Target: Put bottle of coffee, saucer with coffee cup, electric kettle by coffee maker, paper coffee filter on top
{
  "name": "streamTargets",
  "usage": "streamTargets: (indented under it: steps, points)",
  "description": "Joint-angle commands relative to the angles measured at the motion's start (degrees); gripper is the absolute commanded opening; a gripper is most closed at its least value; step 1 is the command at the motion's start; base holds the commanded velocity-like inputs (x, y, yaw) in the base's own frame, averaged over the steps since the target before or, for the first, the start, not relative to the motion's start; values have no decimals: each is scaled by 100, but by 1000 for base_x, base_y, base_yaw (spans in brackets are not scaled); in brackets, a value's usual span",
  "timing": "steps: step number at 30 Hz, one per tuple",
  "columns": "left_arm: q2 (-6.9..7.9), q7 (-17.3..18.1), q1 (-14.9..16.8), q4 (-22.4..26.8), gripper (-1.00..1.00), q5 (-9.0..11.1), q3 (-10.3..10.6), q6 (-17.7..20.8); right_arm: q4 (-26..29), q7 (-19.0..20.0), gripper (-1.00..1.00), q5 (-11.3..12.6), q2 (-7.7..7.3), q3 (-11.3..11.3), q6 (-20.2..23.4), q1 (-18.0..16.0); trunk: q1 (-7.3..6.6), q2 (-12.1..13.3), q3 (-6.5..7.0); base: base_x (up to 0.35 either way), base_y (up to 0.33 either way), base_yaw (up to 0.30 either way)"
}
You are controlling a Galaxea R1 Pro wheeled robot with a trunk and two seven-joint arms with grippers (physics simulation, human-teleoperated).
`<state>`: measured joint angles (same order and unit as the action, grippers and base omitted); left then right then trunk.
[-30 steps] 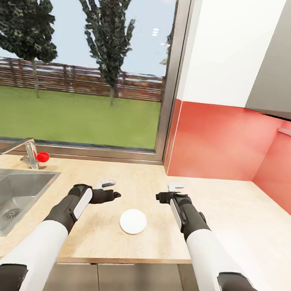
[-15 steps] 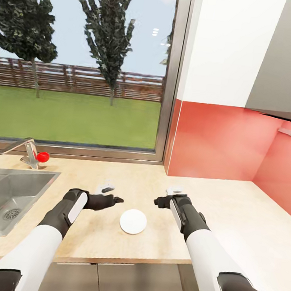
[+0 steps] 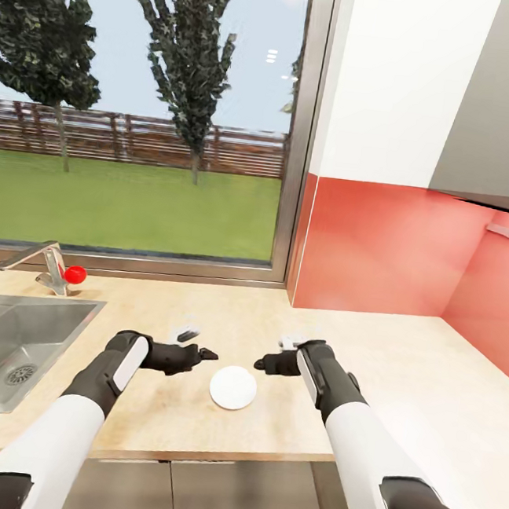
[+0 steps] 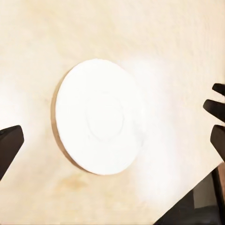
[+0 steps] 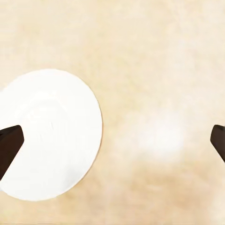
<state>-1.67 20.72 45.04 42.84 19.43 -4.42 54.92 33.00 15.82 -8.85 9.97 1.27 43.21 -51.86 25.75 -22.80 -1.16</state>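
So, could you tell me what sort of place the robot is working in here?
A kitchen, most likely: a beige stone-look countertop with an inset steel sink, a chrome faucet under a big window, and a round white saucer.

Home kitchen.
We see a steel sink [image 3: 6, 353] with faucet [image 3: 44, 266], wood-look surface [image 3: 400, 366], red backsplash [image 3: 382, 245], garden window [image 3: 145, 108].

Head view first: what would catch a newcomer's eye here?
A white saucer lies flat on the pale countertop near its front edge, with the left claw and right claw hovering on either side of it, both open. Behind, a big window shows lawn, trees and a fence. To the left sits a steel sink whose faucet has a red knob.
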Motion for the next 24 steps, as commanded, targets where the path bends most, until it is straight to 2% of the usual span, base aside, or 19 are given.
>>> streamTargets:
  steps: [1,6,9,17,24]
  points:
    - [13,41,5,16,100,25,-33,116,-14,88,100,-59,3,14,54,4,4,-12,-12,0,0,0]
    - [81,41,5,37,100,284,-34,259,-190,598,100,-59,3,12,126,16,4,-12,-12,0,0,0]
    - [122,41,5,40,100,373,-34,280,-260,734,100,-63,3,13,138,18,4,-12,-12,0,0,0]
    - [211,22,3,-13,100,645,-40,279,-467,814,100,-57,3,6,142,23,4,-12,-12,0,0,0]
    - [189,20,2,-20,100,674,-48,260,-632,817,100,-56,3,-6,135,26,4,-12,-12,0,0,0]
